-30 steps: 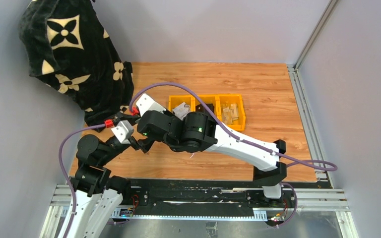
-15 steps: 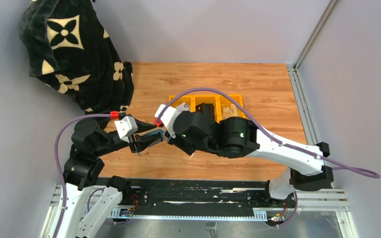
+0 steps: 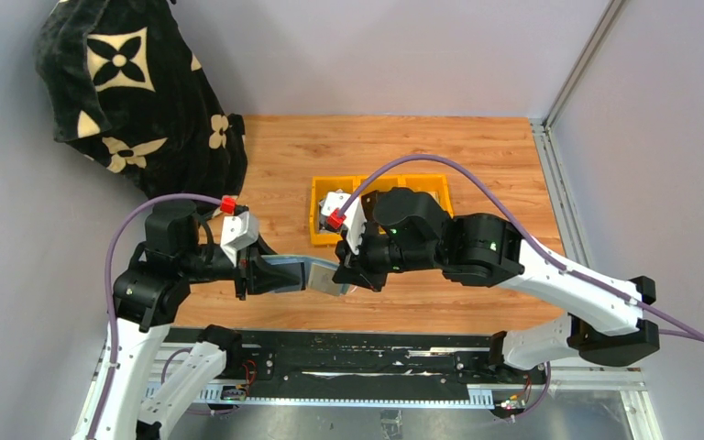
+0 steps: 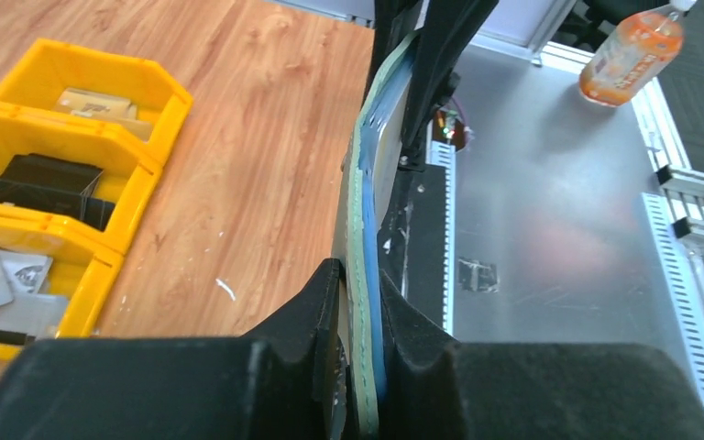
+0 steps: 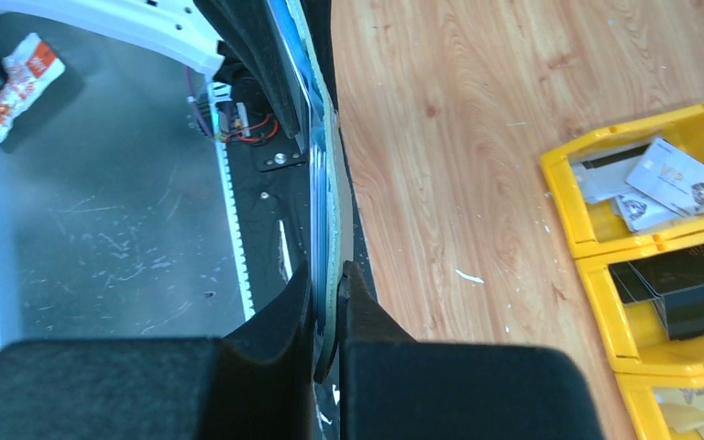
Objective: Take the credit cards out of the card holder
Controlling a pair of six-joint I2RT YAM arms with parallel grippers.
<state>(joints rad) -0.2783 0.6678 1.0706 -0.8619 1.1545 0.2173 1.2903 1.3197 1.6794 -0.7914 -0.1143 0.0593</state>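
Card holder point(image 3: 302, 273) held both ends — white card point(image 5: 674, 179) print illegible.

2 robot arms meet above the near edge of a wooden table point(image 3: 422, 147), the pale card holder point(image 3: 298, 272) stretched level between them, with the left gripper point(image 3: 264, 275) at one end and the right gripper point(image 3: 346, 278) at the other. Behind the right arm, yellow bins point(image 3: 315, 220) sit mid-table, partly hidden. A black cloth point(image 3: 128, 92) with cream flower motifs hangs at far left.
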